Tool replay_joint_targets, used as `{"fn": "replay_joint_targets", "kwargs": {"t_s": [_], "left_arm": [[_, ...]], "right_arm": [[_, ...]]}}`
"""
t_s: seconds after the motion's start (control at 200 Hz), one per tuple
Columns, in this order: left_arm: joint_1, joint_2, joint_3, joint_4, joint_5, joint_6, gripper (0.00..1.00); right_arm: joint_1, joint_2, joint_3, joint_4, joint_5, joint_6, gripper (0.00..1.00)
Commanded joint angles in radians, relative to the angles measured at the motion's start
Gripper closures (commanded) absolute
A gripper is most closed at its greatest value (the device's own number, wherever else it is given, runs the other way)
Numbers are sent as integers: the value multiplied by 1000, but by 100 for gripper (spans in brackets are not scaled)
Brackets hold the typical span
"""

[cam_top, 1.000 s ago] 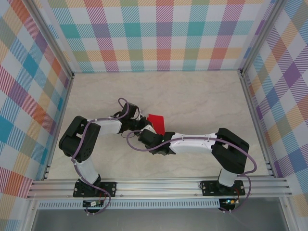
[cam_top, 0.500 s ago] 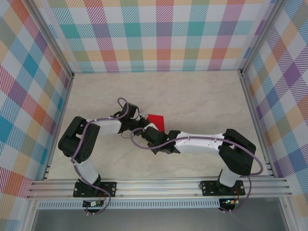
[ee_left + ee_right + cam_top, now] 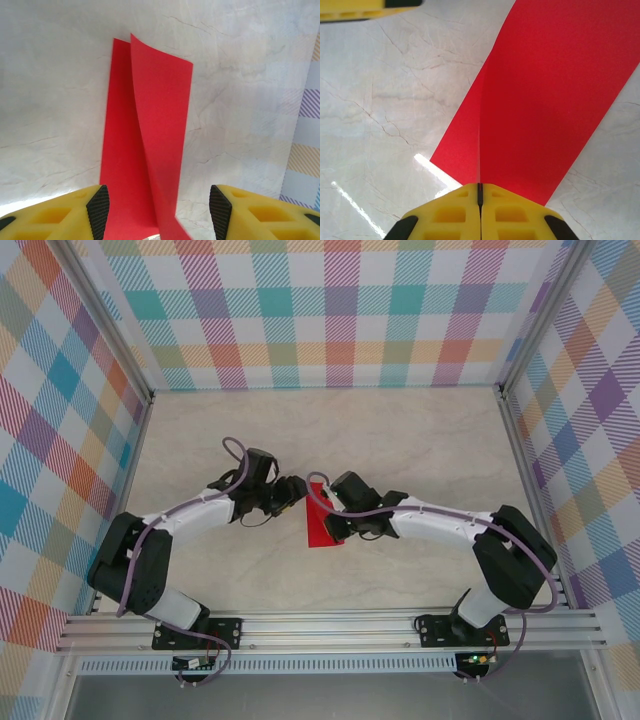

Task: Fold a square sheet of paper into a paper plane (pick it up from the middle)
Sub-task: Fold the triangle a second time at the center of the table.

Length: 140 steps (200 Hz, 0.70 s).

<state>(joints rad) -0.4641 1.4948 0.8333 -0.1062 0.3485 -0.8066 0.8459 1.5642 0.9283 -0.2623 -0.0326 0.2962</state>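
Sheet: the square sheet of paper (image 3: 322, 525) is lying mid-bench (image 3: 430, 440), betw. the two arms. It is being seen as a narrow red strip, doubled over lengthwise. In the left wrist view the lower layer (image 3: 117, 150) is lying flat and the upper flap is lifting off and curling.
Right pincer (image 3: 480, 192): pressed together, with the sheet's near end being pinched in the seam betw. the pads. A crease line is running straight out from that seam across the red surface (image 3: 540, 90).
Left pincer (image 3: 159, 207): being held spread, one pad on either side of the strip's near end, nothing gripped. Both pads appear apart from the paper.
Weight/stiffness (est.): v. light, thin and limp across its flat. Some stiffness is being lent along the crease only, so the free flap is likely to be sprung open again.
Surface (est.): matte, so decent grip for rubber pads, but the stone-look bench (image 3: 380, 100) is probably slick and the sheet could be slid by any sideways push.
Fragility (est.): easily dented, torn or mis-creased — light pinching is being called for.
Where to take hold: at an edge or on the crease itself, pads flat to the layers. The loose flap's free edge is being offered to the left pincer.
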Motion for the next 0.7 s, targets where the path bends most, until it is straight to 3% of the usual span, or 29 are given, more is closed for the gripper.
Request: {"fn": "replay_joint_targets", "kwargs": {"t_s": [0.0,0.235,0.695], "left_arm": [[-4,-52,-38,-49,-35,13,43],[-17,-80,-81,-44,14,30,54],[-91,-21,-56,-44,29,48,58]], "right_arm": [[-60,3,-14,48,-182,-33,94],[-178,84,1,49,-336,-68,92],[-267,168,48,-10,-400,-164,89]]}}
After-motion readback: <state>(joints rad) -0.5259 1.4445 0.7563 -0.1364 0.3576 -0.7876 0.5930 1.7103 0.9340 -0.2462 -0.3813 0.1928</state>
